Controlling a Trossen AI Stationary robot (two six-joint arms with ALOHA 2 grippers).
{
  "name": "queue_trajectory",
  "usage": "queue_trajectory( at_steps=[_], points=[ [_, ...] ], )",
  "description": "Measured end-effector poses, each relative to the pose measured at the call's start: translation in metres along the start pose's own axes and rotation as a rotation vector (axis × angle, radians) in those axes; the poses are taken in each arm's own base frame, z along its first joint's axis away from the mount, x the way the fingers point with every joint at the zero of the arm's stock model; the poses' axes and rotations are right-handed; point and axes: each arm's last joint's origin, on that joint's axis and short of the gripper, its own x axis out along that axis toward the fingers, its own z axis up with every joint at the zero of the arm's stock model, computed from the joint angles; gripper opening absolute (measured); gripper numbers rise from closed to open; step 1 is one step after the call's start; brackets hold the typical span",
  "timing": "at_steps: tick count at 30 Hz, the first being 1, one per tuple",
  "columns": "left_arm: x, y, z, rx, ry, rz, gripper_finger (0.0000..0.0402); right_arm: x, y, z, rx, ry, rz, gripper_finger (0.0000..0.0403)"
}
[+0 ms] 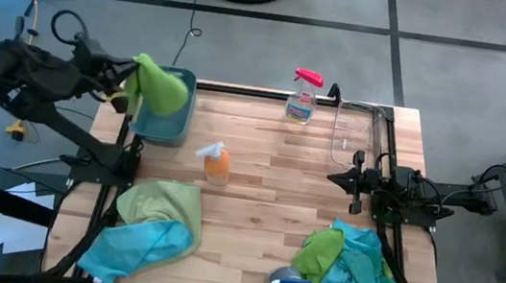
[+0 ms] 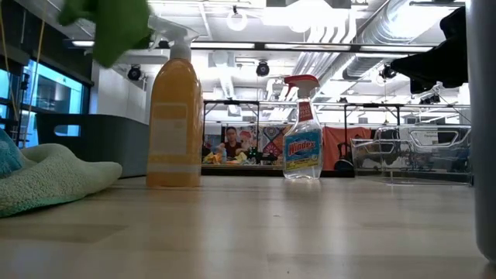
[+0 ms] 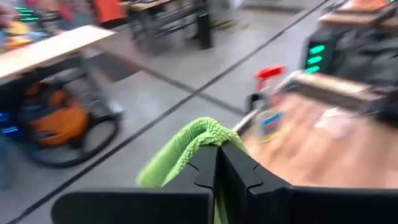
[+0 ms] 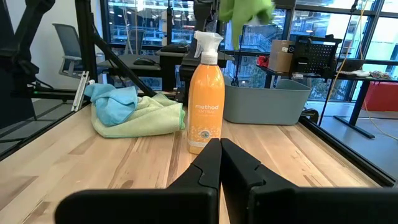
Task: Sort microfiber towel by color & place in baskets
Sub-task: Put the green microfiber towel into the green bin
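Left gripper (image 1: 130, 83) pinching a green towel (image 1: 158, 84) over the teal basket (image 1: 161, 121), release next; right gripper (image 1: 343, 179) waits pressed together.

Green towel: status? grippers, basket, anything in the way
Left gripper shut on green towel, held above teal basket. Right gripper shut, empty, idle by clear basket. Nothing in the way.

I am looking into a big robot lab

I am seeing a wooden table (image 1: 258, 181) standing on a grey floor (image 1: 456, 60) with dark lines. Silver pipes (image 2: 364, 31) and round lights (image 2: 236, 19) are hanging from the bare ceiling. An office chair (image 4: 65, 40), desks (image 4: 155, 59) and tall windows (image 4: 143, 18) are showing behind. People (image 2: 230, 143) are sitting far off.
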Motion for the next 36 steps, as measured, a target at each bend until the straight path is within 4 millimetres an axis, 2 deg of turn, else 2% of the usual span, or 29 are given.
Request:
queue_trajectory(
  at_steps=[6,11,14,18,21,26,31,36],
  points=[
    [0.03,-0.021,-0.026,0.159,0.133,0.12,0.0,0.0,0.0,0.0,0.0,0.0,0.0,0.0],
    [0.069,-0.037,-0.05,0.293,0.285,0.116,0.0,0.0,0.0,0.0,0.0,0.0,0.0,0.0],
    [0.092,-0.035,-0.06,0.349,0.359,0.119,0.0,0.0,0.0,0.0,0.0,0.0,0.0,0.0],
    [0.114,-0.014,-0.073,0.406,0.495,0.202,0.0,0.0,0.0,0.0,0.0,0.0,0.0,0.0],
    [0.122,0.003,-0.075,0.39,0.552,0.246,0.0,0.0,0.0,0.0,0.0,0.0,0.0,0.0],
    [0.123,0.02,-0.065,0.36,0.522,0.307,0.0,0.0,0.0,0.0,0.0,0.0,0.0,0.0],
    [0.122,0.025,-0.049,0.398,0.432,0.327,0.0,0.0,0.0,0.0,0.0,0.0,0.0,0.0],
    [0.133,0.026,-0.055,0.476,0.515,0.332,0.0,0.0,0.0,0.0,0.0,0.0,0.0,0.0]
  ],
)
